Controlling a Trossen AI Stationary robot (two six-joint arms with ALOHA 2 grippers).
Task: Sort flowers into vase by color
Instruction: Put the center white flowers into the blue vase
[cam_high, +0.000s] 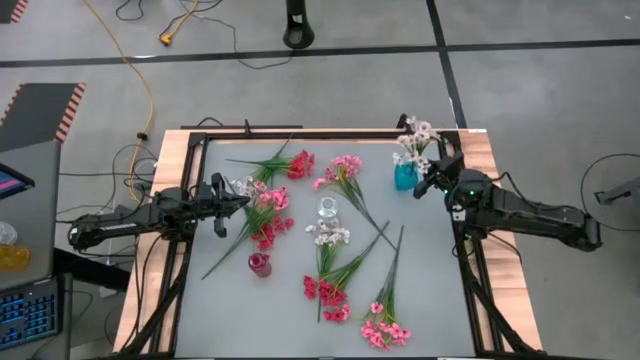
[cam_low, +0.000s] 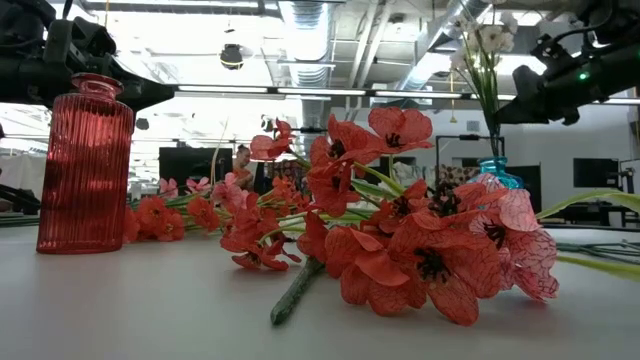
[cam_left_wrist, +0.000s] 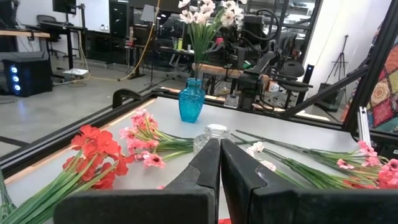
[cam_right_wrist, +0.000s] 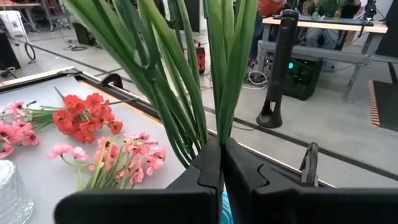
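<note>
1. Several flowers (cam_high: 330, 262) lie flat across the table (cam_high: 430, 300), stems running mostly diagonally, blossoms outward.
2. We note a white sprig (cam_high: 415, 138) standing upright in the blue vase (cam_high: 405, 177).
3. Right gripper (cam_right_wrist: 221, 165) pinches its green stems; the vase is hidden in the wrist view.
4. Left gripper (cam_left_wrist: 219, 163) is pressed together, empty.

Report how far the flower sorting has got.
Done: white flowers stand in the blue vase. In hand: the right gripper is at that vase, fingers nearly shut around the green stems. Left: the red vase and clear vase look empty; red, pink and white sprigs lie on the table. The left gripper is shut, holding nothing.
</note>
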